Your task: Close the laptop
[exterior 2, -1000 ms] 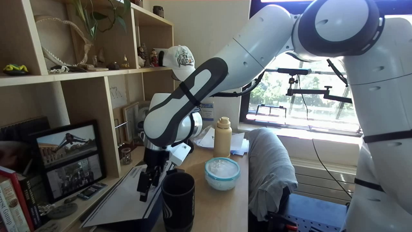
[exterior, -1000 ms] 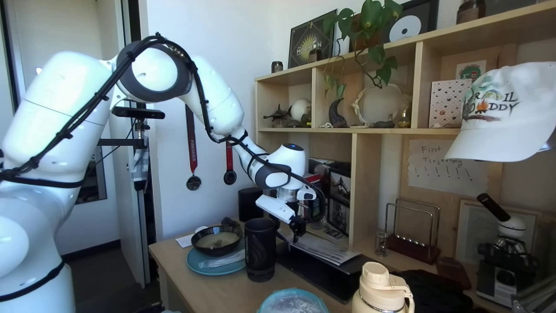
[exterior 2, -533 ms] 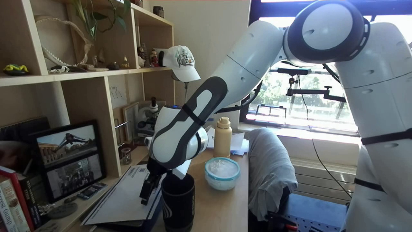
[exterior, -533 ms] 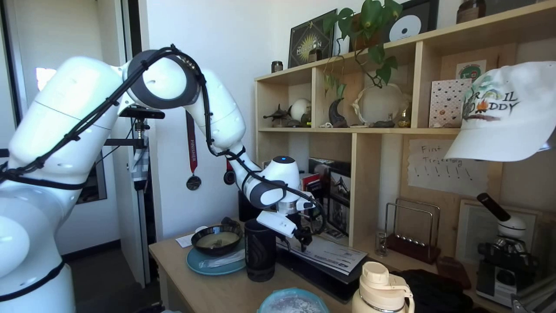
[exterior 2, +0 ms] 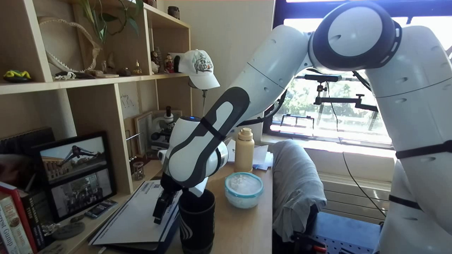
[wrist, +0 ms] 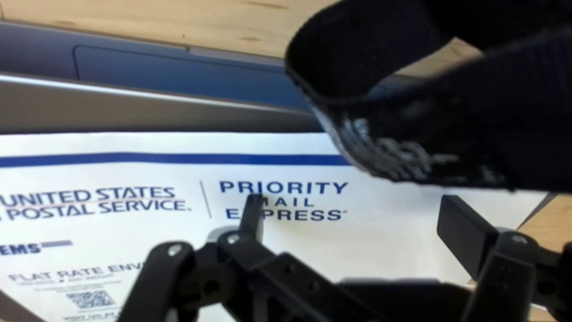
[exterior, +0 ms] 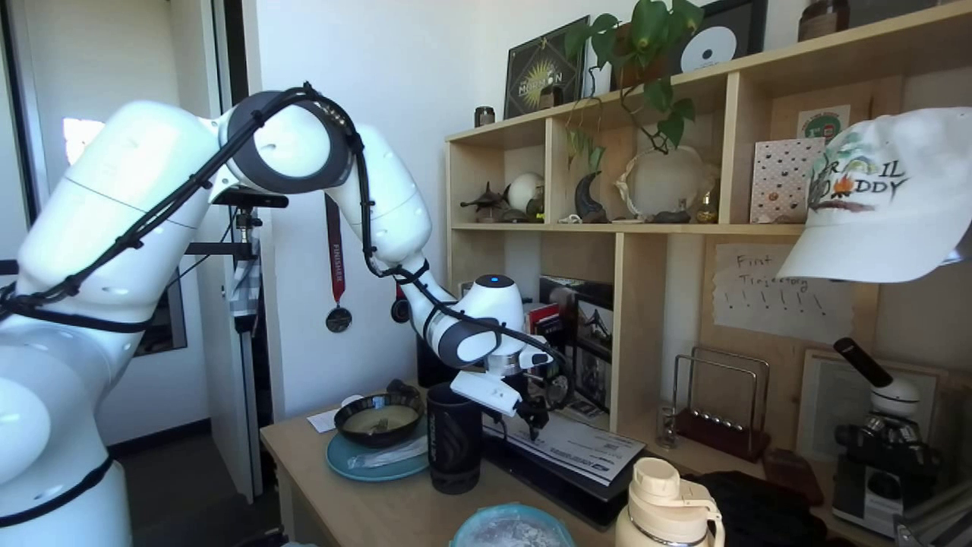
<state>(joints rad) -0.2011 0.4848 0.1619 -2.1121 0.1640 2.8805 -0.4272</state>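
Has gripper (wrist: 353, 214) spread wide, fingers (wrist: 464, 237) well apart, over white envelope (wrist: 321, 243) atop laptop (exterior: 543, 490), on lt. wood desk (exterior: 395, 509) just beside blk. mug (exterior: 456, 437); can't tell if in contact. Reads "Priority Mail Express" in wrist view only, w/ smooth bluish laptop base (wrist: 178, 71) peeking past shiny lid edge (wrist: 134, 92). Shows, in an ext. view, dk. bowl (exterior: 383, 437) w/ pale contents (exterior: 372, 419) on teal plate (exterior: 372, 472); in an ext. view, rumpled grey cloth (exterior 2: 296, 190). Shows white stuff (exterior 2: 243, 184) inside see-through, teal-rimmed tub (exterior 2: 244, 201) in both ext. views.
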